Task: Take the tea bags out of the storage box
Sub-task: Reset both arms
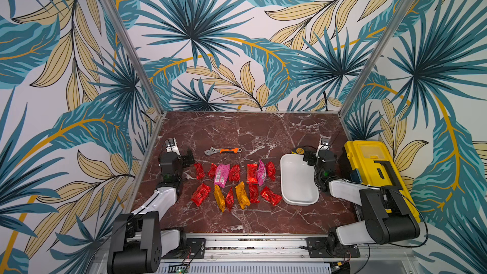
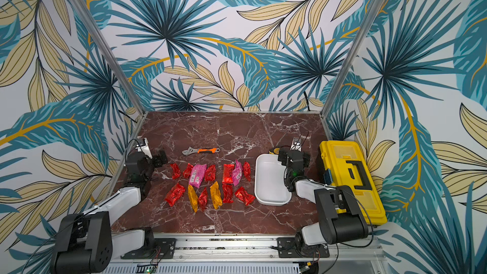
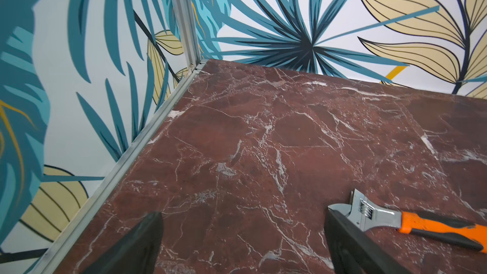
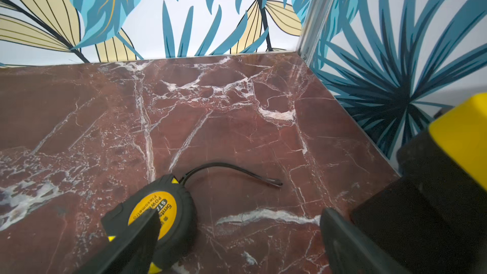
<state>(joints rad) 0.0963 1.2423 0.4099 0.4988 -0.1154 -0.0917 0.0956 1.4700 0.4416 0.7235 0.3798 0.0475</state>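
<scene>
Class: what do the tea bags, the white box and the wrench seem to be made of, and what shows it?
The tea bags: probably foil or metallised film, glossy; they crinkle and catch bright glints.
The white box: likely plastic, smooth, with rounded moulded corners.
The wrench: bare steel-looking head, shiny grey; handle orange with black, perhaps rubber or plastic.

The red-brown marble table (image 1: 237, 133) carries two rows of tea bags (image 1: 234, 173) at its middle. The white storage box (image 1: 296, 177) sits just right of them. An orange-handled wrench (image 1: 223, 150) lies behind the rows, a yellow tape measure (image 4: 158, 212) behind the box, and a yellow toolbox (image 1: 369, 164) along the right edge.
</scene>
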